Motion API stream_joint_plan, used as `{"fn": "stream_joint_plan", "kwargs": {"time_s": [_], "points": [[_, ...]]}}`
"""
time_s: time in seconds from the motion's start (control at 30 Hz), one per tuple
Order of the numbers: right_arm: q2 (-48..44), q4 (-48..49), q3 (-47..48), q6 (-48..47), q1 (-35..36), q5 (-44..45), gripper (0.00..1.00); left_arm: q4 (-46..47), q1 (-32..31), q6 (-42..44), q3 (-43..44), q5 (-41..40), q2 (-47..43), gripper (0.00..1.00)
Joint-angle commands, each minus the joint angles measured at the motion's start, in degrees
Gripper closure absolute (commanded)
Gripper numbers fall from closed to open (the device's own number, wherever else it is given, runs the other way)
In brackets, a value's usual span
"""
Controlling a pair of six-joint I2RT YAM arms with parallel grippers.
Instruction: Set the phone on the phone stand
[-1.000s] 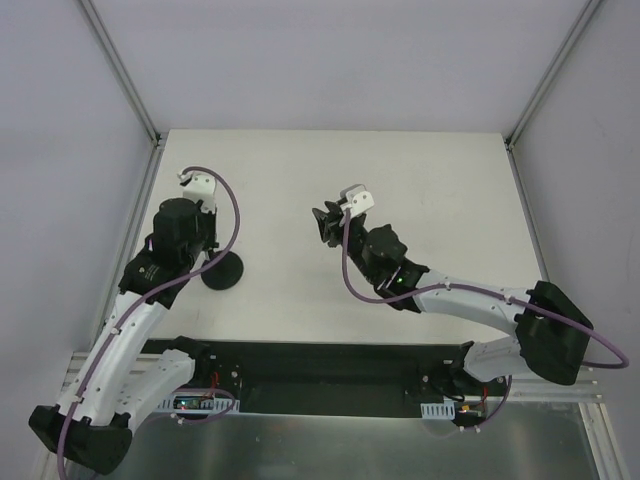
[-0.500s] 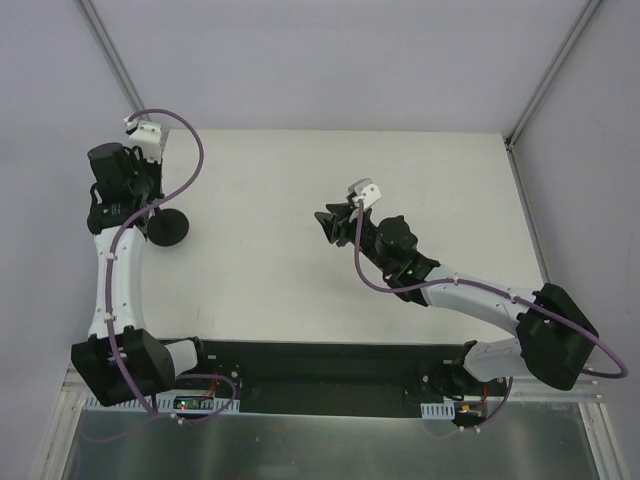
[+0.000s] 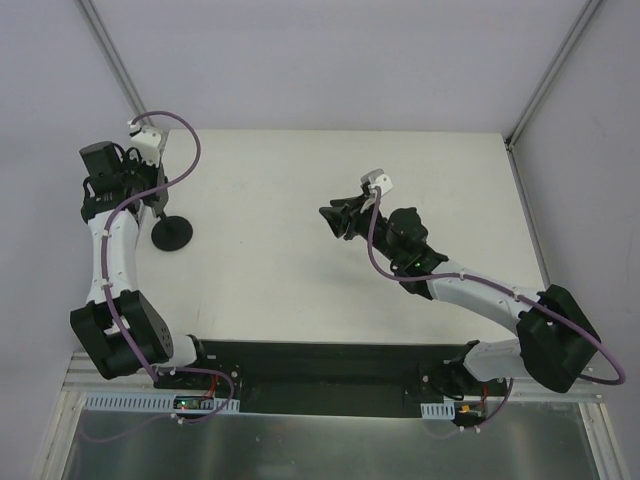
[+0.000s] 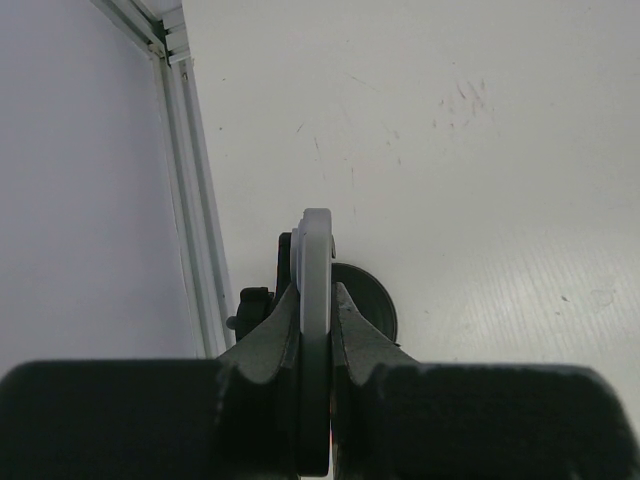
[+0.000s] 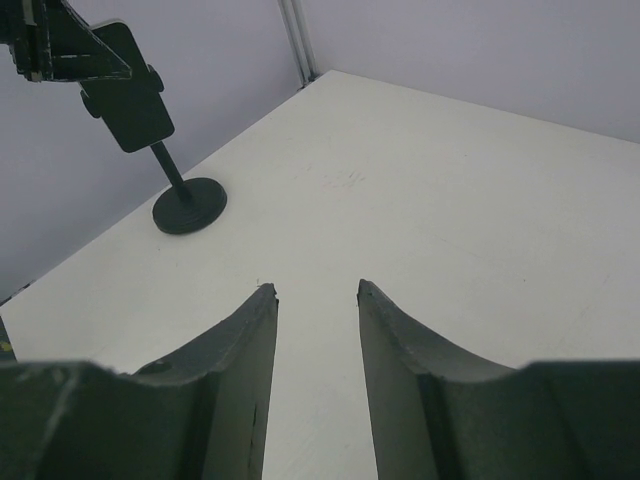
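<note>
My left gripper (image 4: 315, 290) is shut on the phone (image 4: 316, 250), which I see edge-on as a thin pale strip reaching past the fingertips. Directly under it is the phone stand, with its round black base (image 4: 368, 300) on the table and its bracket with a knob (image 4: 252, 305) beside the phone. From the right wrist, the phone's dark face (image 5: 130, 95) sits at the top of the stand's stem, above the base (image 5: 188, 206). The top view has the left gripper (image 3: 118, 185) at the far left by the stand (image 3: 172, 233). My right gripper (image 3: 335, 218) (image 5: 316, 290) hovers open and holds nothing.
A metal frame rail (image 4: 195, 200) runs along the table's left edge close to the stand, with the grey wall (image 3: 60, 120) behind it. The white table (image 3: 440, 190) stretches to the right and back. The left arm's purple cable (image 3: 185, 160) loops above the stand.
The left arm has swung to the far left back corner, and the stand's base now shows farther left and back. The right gripper has drifted slightly right and its jaws have widened a little.
</note>
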Motion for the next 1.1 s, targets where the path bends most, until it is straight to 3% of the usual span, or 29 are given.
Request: {"fn": "stream_joint_plan", "kwargs": {"time_s": [0.0,0.07,0.2,0.23,0.33,0.47,0.63,0.7,0.77,0.83,0.9,0.93,1.0,1.03,1.07], "points": [[-1.9,1.8,0.5,2.4,-0.8,-2.6,0.60,7.3,-0.1,3.7,2.5,1.7,-1.0,1.00],[-1.7,1.9,0.5,2.5,-1.1,-3.0,0.60,7.7,-0.1,3.5,1.4,1.1,-1.3,0.98],[-1.3,2.0,0.7,3.0,-1.3,-3.7,0.60,11.1,-0.1,-1.4,-1.7,-6.0,-3.1,0.64],[-1.2,2.0,0.7,3.0,-1.4,-3.8,0.60,12.5,-0.1,-1.8,-2.3,-7.0,-3.8,0.49],[-1.3,2.0,0.5,3.0,-1.6,-3.7,0.60,14.2,-0.1,-5.6,-3.6,-8.6,-7.0,0.36],[-1.6,1.9,0.0,2.3,-1.8,-3.3,0.60,16.2,-0.2,-14.0,-4.2,-10.3,-14.3,0.01],[-1.8,1.9,-1.0,0.4,-2.2,-0.8,0.59,14.7,-0.4,-37.4,-4.3,-12.2,-24.4,0.01],[-1.7,1.9,-1.7,0.0,-2.6,0.9,0.57,10.3,-1.9,-44.8,-5.3,-4.8,-28.1,0.11],[-2.0,1.9,-2.6,-0.5,-2.7,5.2,0.54,9.8,-4.5,-48.8,-8.5,0.1,-32.4,0.13],[-3.6,1.9,-4.2,0.1,-2.9,10.0,0.53,9.6,-13.1,-50.8,-14.1,1.7,-35.3,0.13],[-5.8,1.8,-7.4,1.8,-2.9,18.8,0.49,8.5,-21.2,-51.6,-19.7,-1.9,-38.9,0.12],[-8.7,1.4,-8.4,2.3,-2.9,21.6,0.48,8.3,-29.0,-52.3,-21.5,-3.1,-40.0,0.10],[-12.7,-2.5,-10.0,4.1,-2.9,27.9,0.38,6.8,-35.3,-53.7,-24.7,-4.6,-42.5,0.07],[-17.9,-8.5,-10.0,4.9,-2.8,29.3,0.34,5.5,-41.7,-54.1,-25.5,-7.0,-43.3,0.04],[-20.9,-11.6,-9.9,5.2,-2.9,28.5,0.23,4.9,-44.3,-54.5,-26.1,-8.1,-45.4,0.03]]}}
